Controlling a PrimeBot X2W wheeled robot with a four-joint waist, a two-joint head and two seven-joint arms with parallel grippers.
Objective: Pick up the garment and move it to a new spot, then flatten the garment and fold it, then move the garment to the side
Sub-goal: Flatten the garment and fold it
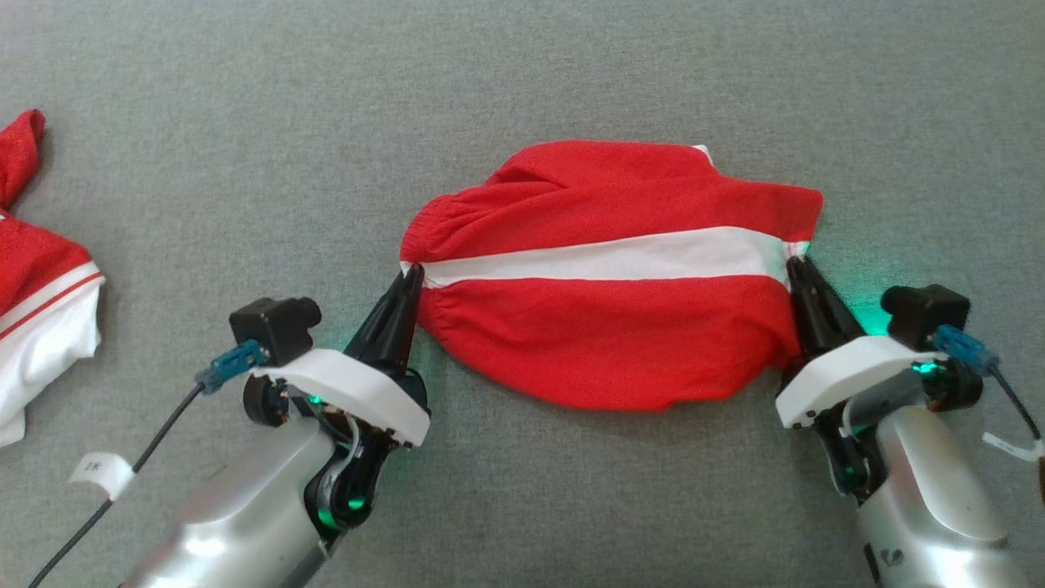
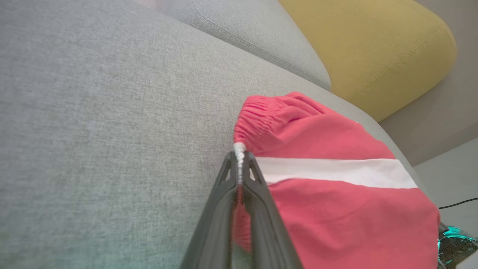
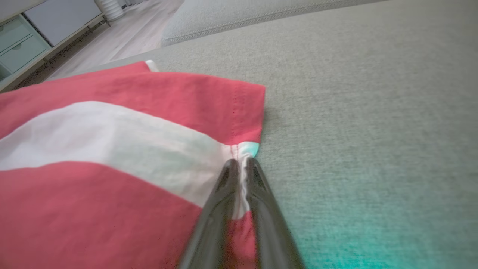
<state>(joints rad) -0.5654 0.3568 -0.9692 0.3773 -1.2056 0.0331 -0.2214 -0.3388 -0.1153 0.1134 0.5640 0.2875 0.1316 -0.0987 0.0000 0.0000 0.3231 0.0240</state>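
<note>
The garment (image 1: 604, 327) lies near the middle of the grey sofa seat (image 1: 522, 73), a red piece lying flat, with a white band (image 1: 612, 257) running across it from side to side. Its left end is a gathered, elastic-looking edge (image 2: 257, 112); its right end is a plain hemmed edge. The left tool (image 1: 415, 273) is closed narrow on the garment, and the left wrist view shows its two dark fingers pinching the puckered white bit of that gathered edge (image 2: 239, 157). The right tool (image 1: 796, 265) meets the opposite end at the white band, and the right wrist view shows its fingers drawn together on a thin fold of white fabric at the hem (image 3: 242, 162), so it too holds the garment. Both tools sit low, close to the seat. Well apart, at the seat's left side, lies another red and white piece (image 1: 41, 286). A yellow cushion (image 2: 373, 48) sits beyond the garment in the left wrist view.
</note>
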